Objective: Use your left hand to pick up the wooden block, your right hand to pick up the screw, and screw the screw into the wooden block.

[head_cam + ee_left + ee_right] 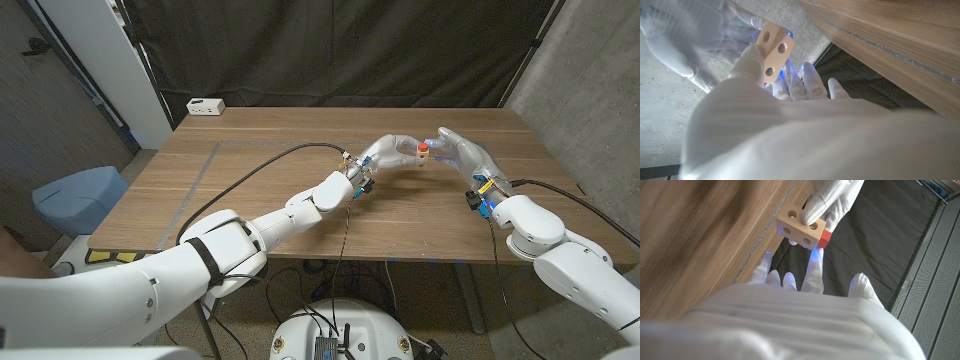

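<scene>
The wooden block point(423, 153) is lifted above the wooden table point(260, 190), between the two hands, over the far middle part of the top. The left hand point(392, 152) holds it: in the right wrist view its white fingers point(826, 205) wrap the block point(800, 227) from behind, and in the left wrist view the block point(774, 52) stands out past that hand point(747, 62). The right hand point(455, 150) comes from the other side, and its fingertips point(815, 262) reach just beside the block; I cannot tell if they pinch the screw or only touch it. A red part point(824, 238), I think the screw head, sits on the top end of the block. So the screw axis seems to stand upright between the hands, and turning must be done by the right hand, which is the nearer one to the red end. The block is pale smooth wood, box-shaped, with round drilled holes on at least 2 faces. The hands are covered by smooth white shells.
</scene>
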Action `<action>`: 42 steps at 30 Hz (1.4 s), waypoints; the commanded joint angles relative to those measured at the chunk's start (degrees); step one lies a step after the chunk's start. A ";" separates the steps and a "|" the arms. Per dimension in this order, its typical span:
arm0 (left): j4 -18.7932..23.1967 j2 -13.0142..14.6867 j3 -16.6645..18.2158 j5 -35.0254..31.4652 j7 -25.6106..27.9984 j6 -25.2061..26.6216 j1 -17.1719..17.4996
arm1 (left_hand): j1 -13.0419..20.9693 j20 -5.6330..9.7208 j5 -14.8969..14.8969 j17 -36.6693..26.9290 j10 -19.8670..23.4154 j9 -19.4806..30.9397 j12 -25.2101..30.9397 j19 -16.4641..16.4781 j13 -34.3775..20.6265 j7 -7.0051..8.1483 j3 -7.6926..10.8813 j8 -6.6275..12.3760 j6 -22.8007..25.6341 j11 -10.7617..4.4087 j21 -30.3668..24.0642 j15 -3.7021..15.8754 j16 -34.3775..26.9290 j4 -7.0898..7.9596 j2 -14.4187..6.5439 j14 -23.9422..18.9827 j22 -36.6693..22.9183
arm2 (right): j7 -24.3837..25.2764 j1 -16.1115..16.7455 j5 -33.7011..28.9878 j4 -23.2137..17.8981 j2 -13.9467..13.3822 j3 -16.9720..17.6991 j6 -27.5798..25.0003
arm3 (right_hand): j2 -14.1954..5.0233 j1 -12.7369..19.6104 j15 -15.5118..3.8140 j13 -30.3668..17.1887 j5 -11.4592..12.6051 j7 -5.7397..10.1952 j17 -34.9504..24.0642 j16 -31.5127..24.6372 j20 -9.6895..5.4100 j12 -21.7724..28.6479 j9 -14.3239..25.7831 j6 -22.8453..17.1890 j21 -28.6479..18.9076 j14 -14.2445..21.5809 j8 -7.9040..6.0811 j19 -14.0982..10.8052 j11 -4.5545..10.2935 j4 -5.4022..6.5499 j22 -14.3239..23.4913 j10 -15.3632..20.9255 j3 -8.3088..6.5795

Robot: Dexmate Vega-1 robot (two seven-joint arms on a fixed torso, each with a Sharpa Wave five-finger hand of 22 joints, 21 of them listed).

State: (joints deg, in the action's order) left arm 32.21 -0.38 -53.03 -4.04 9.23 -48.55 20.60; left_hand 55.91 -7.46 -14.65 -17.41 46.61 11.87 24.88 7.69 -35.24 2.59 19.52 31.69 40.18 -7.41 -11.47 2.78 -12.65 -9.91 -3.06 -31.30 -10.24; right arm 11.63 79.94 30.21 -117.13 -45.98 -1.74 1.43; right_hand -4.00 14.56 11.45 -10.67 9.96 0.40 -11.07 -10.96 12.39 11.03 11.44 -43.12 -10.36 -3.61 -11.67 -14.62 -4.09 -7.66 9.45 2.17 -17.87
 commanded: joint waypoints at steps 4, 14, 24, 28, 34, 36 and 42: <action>-0.50 -0.25 0.02 0.16 -0.03 -0.18 -0.05 | -0.45 0.30 -0.29 -0.07 5.49 0.22 3.53 0.26 -1.10 3.11 1.52 0.46 12.07 -4.93 -0.14 5.46 -0.11 1.17 -1.33 -0.30 -0.15 | 1.25 0.84 -0.02 -0.34 0.04 0.28 0.58 | -0.27 -0.29 -0.07 -0.14 0.12 -0.05 -0.13 -0.54 -0.25 0.43 0.18 -1.42 -0.24 0.41 -0.68 -0.30 -0.20 -0.07 0.25 0.94 0.17; -0.61 -0.31 -0.07 0.17 -0.23 -0.29 -0.20 | -0.39 0.28 -0.30 -0.11 5.51 0.22 3.50 0.23 -1.05 3.22 1.52 0.48 12.13 -4.98 -0.13 5.32 -0.15 1.14 -1.37 -0.30 -0.15 | 1.92 1.62 -0.08 -0.92 0.23 0.69 0.40 | -0.39 -0.16 -0.11 -0.14 0.13 -0.36 -0.07 -0.69 -0.27 0.55 0.20 -2.41 -0.38 0.84 -0.94 -0.63 -0.02 -0.17 0.25 1.47 0.08; -1.23 -0.58 -0.18 0.28 -0.37 -0.64 -0.48 | -0.41 0.28 -0.30 -0.11 5.53 0.22 3.50 0.24 -1.02 3.13 1.53 0.46 12.11 -4.91 -0.14 5.37 -0.15 1.16 -1.39 -0.30 -0.15 | 2.03 2.40 -0.47 -1.66 0.17 1.18 0.37 | -0.43 -0.06 -0.32 -0.13 0.13 -0.67 -0.02 -0.89 -0.26 0.81 0.21 -3.73 -0.48 1.46 -1.28 -0.99 0.02 -0.27 0.25 2.50 0.02; -1.08 -0.54 -0.17 0.32 -0.40 -0.56 -0.42 | -0.37 0.25 -0.31 -0.14 5.48 0.22 3.49 0.24 -1.05 3.21 1.54 0.43 12.04 -4.94 -0.14 5.37 -0.15 1.15 -1.45 -0.25 -0.15 | 1.98 2.50 -0.49 -1.93 0.19 1.24 0.23 | -0.47 -0.01 -0.46 -0.12 0.13 -0.85 0.00 -0.95 -0.26 0.86 0.22 -4.43 -0.52 1.70 -1.47 -1.16 -0.04 -0.30 0.25 2.86 -0.01; -0.57 -0.35 0.00 0.58 -0.65 -0.18 -0.14 | -0.41 0.26 -0.32 -0.12 5.54 0.22 3.52 0.24 -1.05 3.14 1.55 0.49 12.19 -4.93 -0.13 5.33 -0.13 1.17 -1.43 -0.24 -0.15 | 2.27 2.91 -0.59 -2.35 0.41 1.39 0.06 | -0.52 0.08 -0.58 -0.11 0.13 -0.94 0.02 -1.02 -0.28 1.02 0.22 -5.58 -0.60 2.04 -1.77 -1.52 0.02 -0.37 0.25 3.62 -0.07; -0.58 -0.35 -0.01 0.52 -0.58 -0.21 -0.14 | -0.43 0.25 -0.32 -0.14 5.55 0.22 3.53 0.23 -1.06 3.15 1.55 0.46 12.11 -4.92 -0.13 5.35 -0.15 1.19 -1.46 -0.26 -0.15 | 2.35 3.13 -0.83 -2.49 0.36 1.47 0.04 | -0.53 0.10 -0.59 -0.11 0.13 -0.93 0.03 -1.04 -0.28 1.02 0.22 -5.74 -0.61 2.13 -1.80 -1.58 0.07 -0.38 0.25 3.72 -0.08; -0.63 -0.41 0.05 0.68 -0.78 -0.18 -0.07 | -0.43 0.25 -0.33 -0.11 5.54 0.22 3.50 0.24 -1.01 3.11 1.56 0.49 12.20 -4.92 -0.14 5.41 -0.12 1.16 -1.41 -0.26 -0.15 | 2.61 3.73 -0.87 -2.98 0.54 1.87 -0.20 | -0.56 0.17 -0.87 -0.11 0.13 -0.97 0.04 -1.10 -0.28 1.02 0.23 -6.13 -0.63 2.36 -1.86 -1.76 0.07 -0.42 0.25 3.96 -0.12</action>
State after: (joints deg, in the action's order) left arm 31.37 -0.83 -53.11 -3.62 8.75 -49.03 20.28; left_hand 55.92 -7.46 -14.64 -17.43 46.65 11.87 24.78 7.69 -35.17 2.59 19.52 31.81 40.18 -7.36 -11.47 2.78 -12.65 -9.91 -3.06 -31.30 -10.24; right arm 13.99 82.81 29.63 -119.39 -45.61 -0.36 1.57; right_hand -4.01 14.57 10.54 -10.68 9.96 -0.60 -10.92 -11.75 11.97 11.67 11.57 -48.43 -10.64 -1.63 -13.21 -15.89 -4.09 -7.66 9.45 5.64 -17.87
